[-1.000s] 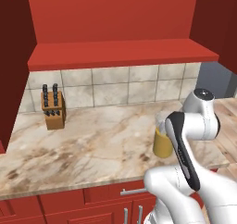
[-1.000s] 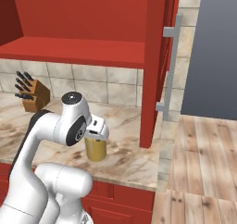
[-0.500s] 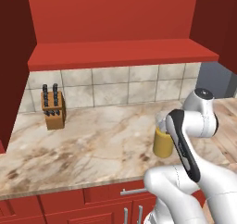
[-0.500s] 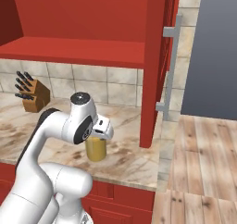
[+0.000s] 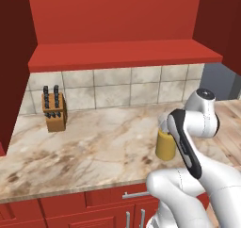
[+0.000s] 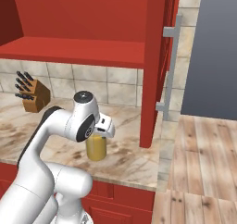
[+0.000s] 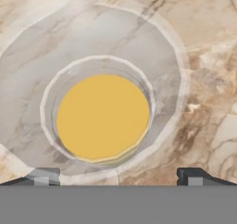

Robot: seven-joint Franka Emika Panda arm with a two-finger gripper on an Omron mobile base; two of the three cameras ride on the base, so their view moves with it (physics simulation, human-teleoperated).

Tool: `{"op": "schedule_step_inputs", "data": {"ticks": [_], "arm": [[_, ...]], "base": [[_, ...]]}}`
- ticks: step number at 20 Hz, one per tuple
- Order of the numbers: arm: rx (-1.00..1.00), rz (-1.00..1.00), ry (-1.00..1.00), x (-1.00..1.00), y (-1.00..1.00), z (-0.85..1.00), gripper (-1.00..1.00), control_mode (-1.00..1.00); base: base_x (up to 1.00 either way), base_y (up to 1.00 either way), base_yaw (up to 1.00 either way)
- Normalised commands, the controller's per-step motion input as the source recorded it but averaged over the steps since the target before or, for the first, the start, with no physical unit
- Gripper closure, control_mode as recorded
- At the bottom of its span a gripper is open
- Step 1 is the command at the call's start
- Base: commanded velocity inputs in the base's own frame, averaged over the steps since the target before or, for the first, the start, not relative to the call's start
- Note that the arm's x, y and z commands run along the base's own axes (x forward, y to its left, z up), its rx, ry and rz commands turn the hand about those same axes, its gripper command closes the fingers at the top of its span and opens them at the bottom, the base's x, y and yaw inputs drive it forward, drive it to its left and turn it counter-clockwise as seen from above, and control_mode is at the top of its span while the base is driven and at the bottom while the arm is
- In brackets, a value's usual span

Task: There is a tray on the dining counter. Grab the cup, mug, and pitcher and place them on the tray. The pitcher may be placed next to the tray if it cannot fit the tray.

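One open pincer (image 7: 115,177) above pitcher (image 7: 102,117)

I've got the white arm rising from the base and folding forward, elbow up high, the forearm with its dark strip angling down in front of me. In the left base view the wrist joint sits round and pale at the top of the bend. The hand (image 6: 105,128) points straight down off the end of the wrist, a small white block seen from the right base view. Looking along the hand, its two dark fingertips (image 7: 44,176) stand far apart at the bottom edge, jaws spread wide, nothing pinched between them.
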Motion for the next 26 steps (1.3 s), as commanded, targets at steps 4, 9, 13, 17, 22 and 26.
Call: {"op": "schedule_step_inputs", "data": {"ticks": [4, 9, 13, 17, 22, 26], "arm": [[0.01, 0.00, 0.01, 0.00, 0.00, -0.15, -1.00, -1.00], [0.00, 0.00, 0.07, 0.00, 0.00, -0.19, -1.00, -1.00], [0.00, 0.00, 0.10, 0.00, 0.00, -0.26, -1.00, -1.00], [0.00, 0.00, 0.05, 0.00, 0.00, -0.34, -1.00, -1.00], [0.00, 0.00, 0.00, 0.00, 0.00, -0.32, -1.00, -1.00], [0.00, 0.00, 0.00, 0.00, 0.00, -0.01, -1.00, -1.00]], "base": [[0.00, 0.00, 0.00], [0.00, 0.00, 0.00], [0.00, 0.00, 0.00], [0.00, 0.00, 0.00], [0.00, 0.00, 0.00], [0.00, 0.00, 0.00]]}}
